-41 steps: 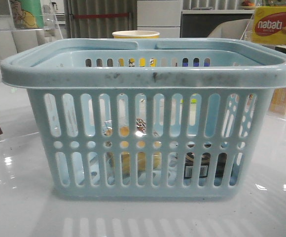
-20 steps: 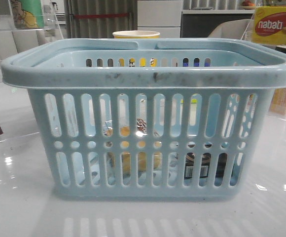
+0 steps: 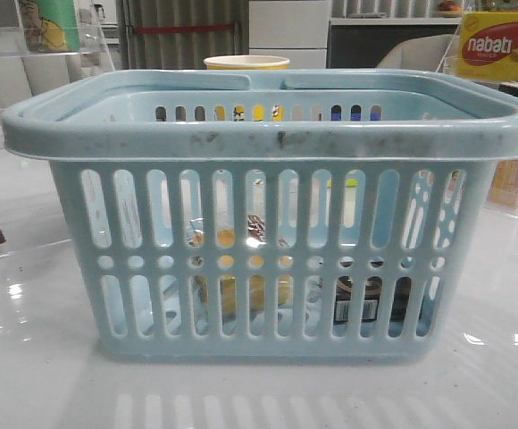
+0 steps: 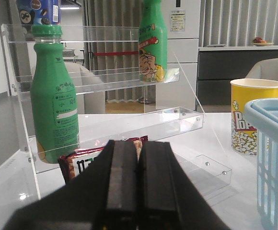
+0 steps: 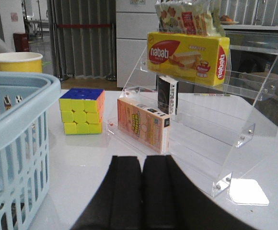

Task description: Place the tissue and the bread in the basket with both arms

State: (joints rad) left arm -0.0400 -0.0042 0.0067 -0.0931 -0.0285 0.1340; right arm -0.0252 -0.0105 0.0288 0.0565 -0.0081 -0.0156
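Observation:
The pale blue-grey basket (image 3: 272, 138) fills the front view and stands on the white table. Through its slots the golden-brown bread (image 3: 241, 290) lies on the basket floor at left of centre. The dark tissue packet (image 3: 357, 299) lies beside it on the right. The basket's edge also shows in the left wrist view (image 4: 273, 163) and in the right wrist view (image 5: 14, 124). My left gripper (image 4: 137, 148) is shut and empty, off the basket's left side. My right gripper (image 5: 142, 165) is shut and empty, off its right side. Neither gripper shows in the front view.
Left: a clear acrylic rack (image 4: 105, 110) with two green bottles (image 4: 55, 96), a red-brown snack bag (image 4: 84, 158) just beyond my fingers, and a yellow popcorn cup (image 4: 251, 115). Right: a clear rack (image 5: 215, 115) with the nabati box (image 5: 187, 52), small boxes, and a Rubik's cube (image 5: 81, 111).

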